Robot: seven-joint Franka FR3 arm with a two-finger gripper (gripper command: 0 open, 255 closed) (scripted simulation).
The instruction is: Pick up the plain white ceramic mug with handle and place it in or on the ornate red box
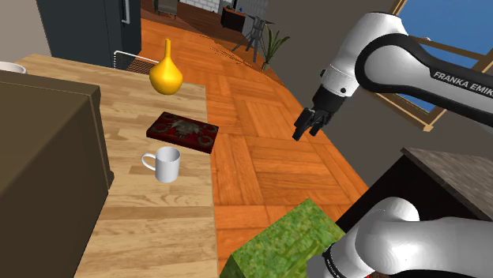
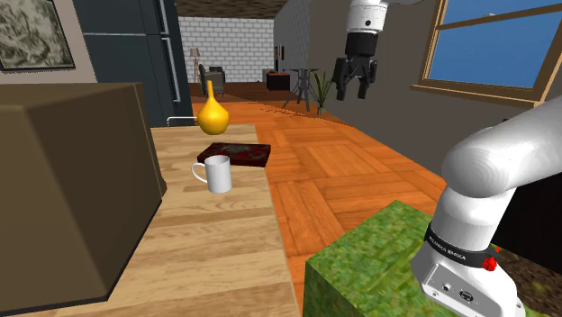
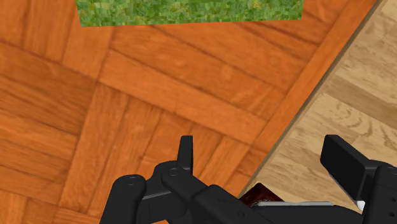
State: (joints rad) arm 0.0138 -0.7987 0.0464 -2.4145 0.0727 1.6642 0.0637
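Step in hand: approach; nothing grasped. The parquet floor (image 1: 269, 158) lies directly beneath the gripper (image 1: 308, 125). The wooden table (image 1: 158, 229) stands lower, off to one side. On it, well apart from the gripper, the ornate red box (image 1: 183, 131) lies flat, with the white mug (image 1: 167, 164) upright just beside it (handle turned away from the gripper). The gripper's 2 fingers stand apart, empty. Next move, judged: cross the table edge and descend over the mug.

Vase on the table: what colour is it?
Golden yellow vase, clearest in the shoulder view.
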